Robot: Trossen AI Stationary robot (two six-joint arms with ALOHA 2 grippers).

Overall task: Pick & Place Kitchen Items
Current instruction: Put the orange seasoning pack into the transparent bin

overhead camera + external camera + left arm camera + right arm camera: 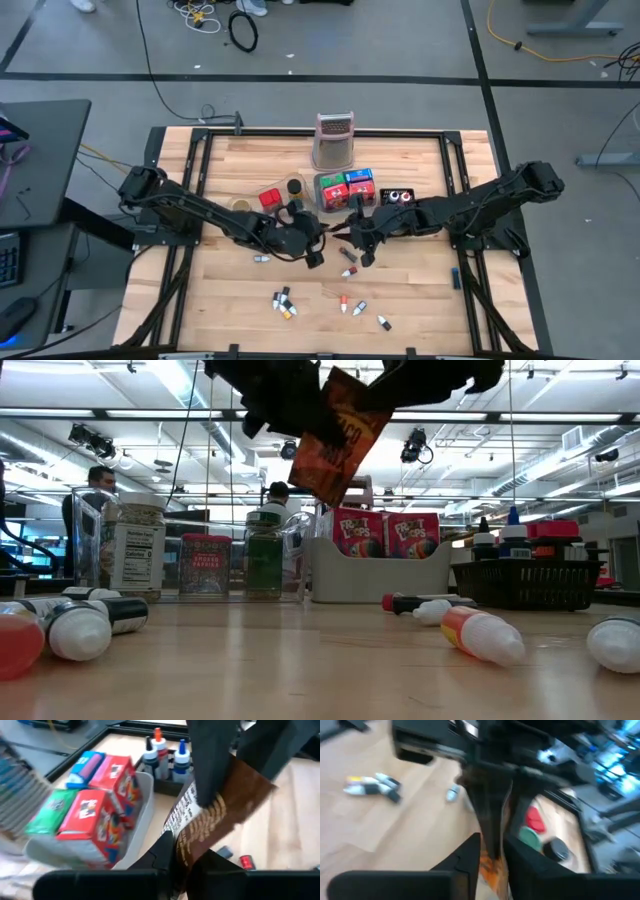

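A brown and orange snack packet (335,445) hangs high over the middle of the table, between both grippers. My left gripper (322,240) comes from the table's left and is shut on it. My right gripper (352,236) comes from the right, one finger on either face of the same packet (492,832). Loose small tubes (285,303) lie on the wood below, toward the near edge. My left gripper pinches the packet's nearer end (189,847) between its two fingers, coming slanting down from the table's left. The packet stands clear of the table and runs tilted away from the fingers toward the other gripper. My right gripper has the packet edge-on between its two fingers (472,852), at the end (235,775) opposite the left gripper's hold. It comes slanting down from the table's right. The packet is lifted clear and tilted, its lower corner (322,492) hanging free.
Behind the grippers stand a grey tray (322,205) with cereal boxes, a black basket (398,198) of small bottles, a metal grater (335,140) and jars (270,197). More tubes (350,272) lie in front. Bare wood lies at the near left and right.
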